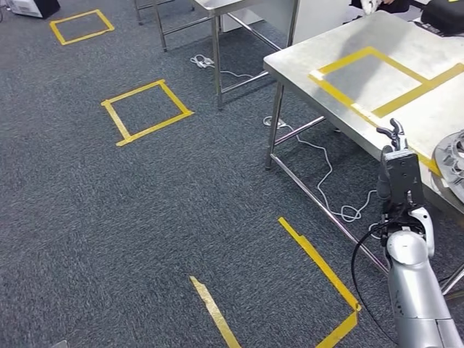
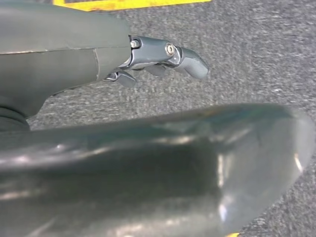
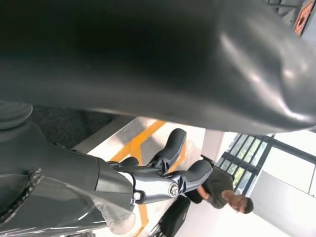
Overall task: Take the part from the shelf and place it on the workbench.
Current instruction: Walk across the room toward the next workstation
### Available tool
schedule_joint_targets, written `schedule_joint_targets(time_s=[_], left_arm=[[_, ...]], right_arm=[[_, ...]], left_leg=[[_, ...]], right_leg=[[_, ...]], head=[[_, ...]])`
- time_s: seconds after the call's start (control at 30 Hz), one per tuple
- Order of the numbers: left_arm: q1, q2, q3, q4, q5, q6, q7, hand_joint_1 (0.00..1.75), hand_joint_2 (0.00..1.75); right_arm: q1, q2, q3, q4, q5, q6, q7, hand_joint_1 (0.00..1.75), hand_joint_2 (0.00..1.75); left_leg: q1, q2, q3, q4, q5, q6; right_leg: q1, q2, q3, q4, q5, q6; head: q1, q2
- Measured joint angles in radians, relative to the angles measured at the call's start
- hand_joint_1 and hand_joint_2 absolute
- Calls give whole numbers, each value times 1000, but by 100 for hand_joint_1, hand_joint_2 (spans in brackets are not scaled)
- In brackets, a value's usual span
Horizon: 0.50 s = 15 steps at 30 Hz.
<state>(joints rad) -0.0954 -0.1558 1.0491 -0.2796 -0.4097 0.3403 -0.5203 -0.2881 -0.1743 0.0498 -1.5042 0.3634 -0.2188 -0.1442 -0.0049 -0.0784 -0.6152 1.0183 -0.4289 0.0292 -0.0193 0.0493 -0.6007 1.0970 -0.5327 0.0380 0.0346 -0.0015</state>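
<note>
On the stainless-steel tabletop (image 1: 307,61), beside its one yellow tape rectangle (image 1: 378,80), lies one round silver metal part (image 1: 452,156). The right hand (image 1: 395,135) is empty beside the table edge. The left hand (image 2: 164,57) hangs empty over grey carpet (image 1: 82,217), fingers loosely apart.

Left hand (image 2: 156,57) empty above grey carpet (image 2: 242,54), yellow tape (image 2: 130,4).
</note>
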Motion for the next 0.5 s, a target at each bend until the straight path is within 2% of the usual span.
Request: schedule_joint_targets(time_s=[0.03, 0.07, 0.1, 0.17, 0.2, 0.23, 0.27, 0.3, 0.33, 0.37, 0.43, 0.47, 0.5], left_arm=[[1, 0, 0, 0, 0, 0, 0, 0, 0], [2, 1, 0, 0, 0, 0, 0, 0, 0], [4, 1, 0, 0, 0, 0, 0, 0, 0], [3, 1, 0, 0, 0, 0, 0, 0, 0], [3, 1, 0, 0, 0, 0, 0, 0, 0], [2, 0, 0, 0, 0, 0, 0, 0, 0], [2, -1, 0, 0, 0, 0, 0, 0, 0], [3, -2, 0, 0, 0, 0, 0, 0, 0], [4, -2, 0, 0, 0, 0, 0, 0, 0], [5, -2, 0, 0, 0, 0, 0, 0, 0], [4, -2, 0, 0, 0, 0, 0, 0, 0], [3, -2, 0, 0, 0, 0, 0, 0, 0], [2, -2, 0, 0, 0, 0, 0, 0, 0]], right_arm=[[0, 0, 1, -1, 5, 0, 0, 0, 0], [0, 0, 3, -3, 8, 0, -1, 0, 0], [-1, 0, 4, -4, 10, 0, -1, 0, 0], [-2, 0, 6, -7, 12, 0, -2, 0, 0], [-2, 0, 6, -8, 13, 0, -2, 0, 0], [-1, 0, 6, -9, 14, 0, -2, 0, 0], [1, 0, 6, -9, 15, 0, -2, 0, 0], [2, 0, 6, -9, 15, 1, -2, 0, 0], [3, 0, 6, -9, 16, 1, -2, 0, 0], [4, 0, 7, -10, 16, 2, -2, 0, 0], [4, 0, 7, -12, 17, 2, -2, 0, 0], [4, 0, 7, -14, 17, 2, -2, 0, 0], [4, 0, 8, -15, 17, 2, -2, 0, 0]], left_leg=[[2, -22, -7, 5, 3, -9], [2, -34, -14, 8, 6, -17], [2, -28, -17, 12, 2, -22], [0, 12, -42, 68, -34, -32], [1, 40, -67, 126, -66, -36], [3, 56, -97, 195, -98, -40], [6, 65, -123, 254, -121, -43], [7, 68, -135, 286, -127, -44], [8, 70, -129, 279, -114, -44], [8, 75, -104, 234, -86, -42], [0, 114, -32, 95, -33, -33], [-5, 134, -7, 44, -20, -26], [-10, 147, 4, 17, -17, -21]], right_leg=[[-2, 14, 33, -72, 33, -4], [-2, 10, 37, -77, 32, -10], [-3, -1, 39, -78, 34, -15], [-5, -26, 42, -83, 37, -28], [-3, -40, 43, -83, 36, -32], [-1, -53, 43, -83, 35, -35], [0, -66, 43, -83, 35, -36], [1, -78, 43, -83, 34, -36], [2, -90, 44, -83, 34, -36], [2, -102, 45, -83, 33, -36], [5, -123, 47, -82, 30, -31], [7, -132, 48, -82, 28, -28], [10, -141, 48, -82, 26, -23]], head=[[0, 0], [-1, 0], [-1, 0], [-6, 0], [-9, 0], [-11, 0], [-11, 0], [-11, 0], [-12, 0], [-12, 0], [-12, 0], [-11, 0], [-11, 0]])
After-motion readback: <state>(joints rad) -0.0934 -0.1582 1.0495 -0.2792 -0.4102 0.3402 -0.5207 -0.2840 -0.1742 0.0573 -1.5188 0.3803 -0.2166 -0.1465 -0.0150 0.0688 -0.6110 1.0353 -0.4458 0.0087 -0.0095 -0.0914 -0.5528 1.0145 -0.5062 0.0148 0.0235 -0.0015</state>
